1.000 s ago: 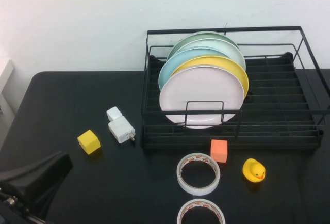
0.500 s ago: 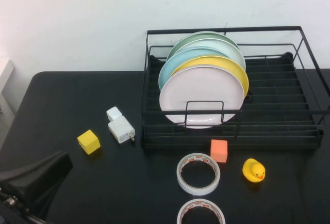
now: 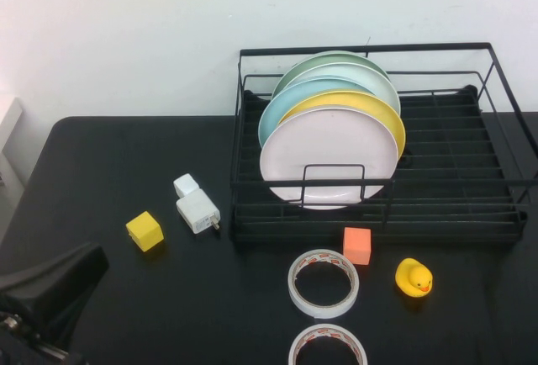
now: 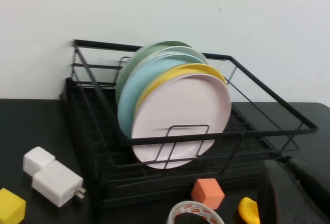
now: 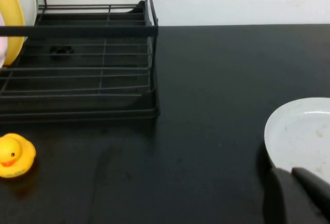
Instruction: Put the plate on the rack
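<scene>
The pale pink plate [image 3: 328,156] stands upright at the front of a row of plates in the black wire rack [image 3: 454,182], behind the small front wire loop. It also shows in the left wrist view [image 4: 180,115], inside the rack [image 4: 247,133]. Behind it stand a yellow plate [image 3: 382,113], a light blue plate and others. My left gripper [image 3: 88,266] is high above the table's front left, far from the rack, shut and empty [image 4: 289,182]. My right gripper [image 5: 290,175] is out of the high view, shut, beside a white plate [image 5: 304,131] on the table.
On the table left of the rack lie a white charger [image 3: 197,210] and a yellow cube [image 3: 145,230], and in front of it an orange cube [image 3: 357,245], two tape rolls [image 3: 293,283] and a yellow duck [image 3: 414,277]. The right half of the rack [image 5: 103,30] holds no plates.
My left arm has drawn back a little toward the front left corner. The plates and the rack have not moved.
</scene>
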Motion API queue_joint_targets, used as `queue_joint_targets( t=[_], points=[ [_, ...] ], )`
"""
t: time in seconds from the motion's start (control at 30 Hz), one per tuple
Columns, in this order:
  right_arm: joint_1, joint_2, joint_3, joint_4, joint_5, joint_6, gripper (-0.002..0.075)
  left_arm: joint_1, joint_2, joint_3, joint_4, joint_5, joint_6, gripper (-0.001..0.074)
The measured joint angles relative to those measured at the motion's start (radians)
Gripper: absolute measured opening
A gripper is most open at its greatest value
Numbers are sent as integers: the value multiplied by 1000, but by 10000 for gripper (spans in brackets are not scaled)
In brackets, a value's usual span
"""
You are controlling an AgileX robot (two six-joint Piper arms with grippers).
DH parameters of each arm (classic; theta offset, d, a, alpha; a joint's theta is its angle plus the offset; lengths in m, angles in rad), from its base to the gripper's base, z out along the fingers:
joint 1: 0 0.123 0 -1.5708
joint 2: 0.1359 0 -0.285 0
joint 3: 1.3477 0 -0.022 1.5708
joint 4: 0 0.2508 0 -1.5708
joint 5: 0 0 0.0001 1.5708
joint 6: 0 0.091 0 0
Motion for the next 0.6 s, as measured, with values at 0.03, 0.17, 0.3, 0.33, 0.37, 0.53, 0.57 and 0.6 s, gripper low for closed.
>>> queue_joint_targets(
  t=[0.03,0.17,0.3,0.33,0.37,0.53,0.57,0.6],
  points=[
    [0,0,0,0,0,0,-2,0,0,0,0,-5,0,-1],
    [0,0,0,0,0,0,-2,0,0,2,0,24,0,-1],
    [0,0,0,0,0,0,-2,0,0,37,0,68,-36,-1],
    [0,0,0,0,0,0,-2,0,0,48,13,68,-95,-1],
    [0,0,0,0,0,0,-2,5,0,62,58,68,-180,-1],
    [0,0,0,0,1,0,-2,112,0,136,562,103,-690,-1],
    [0,0,0,0,2,0,-2,152,0,148,667,130,-782,-1],
    [0,0,0,0,2,0,-2,188,0,153,755,156,-850,-1]
  ],
)
